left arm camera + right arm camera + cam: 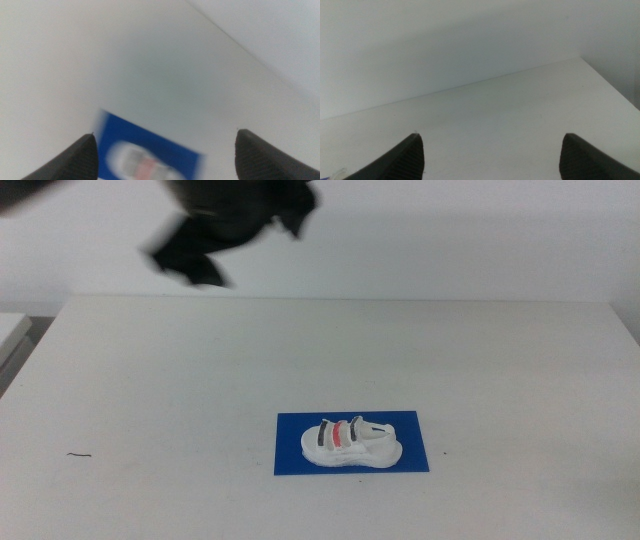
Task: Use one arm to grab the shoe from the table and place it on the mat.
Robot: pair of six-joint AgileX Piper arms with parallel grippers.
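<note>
Shoe (350, 444) sits on the mat (415, 442) near the table's (150, 380) front edge; left gripper (165, 150) spread wide high above, right gripper (490, 150) also apart.

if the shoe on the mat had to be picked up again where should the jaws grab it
Probably across the shoe's middle at the straps, coming straight down from above, jaws closing on its two long sides. It lies flat and lengthwise on the blue mat, so the narrow width is likely the easiest span.
</note>
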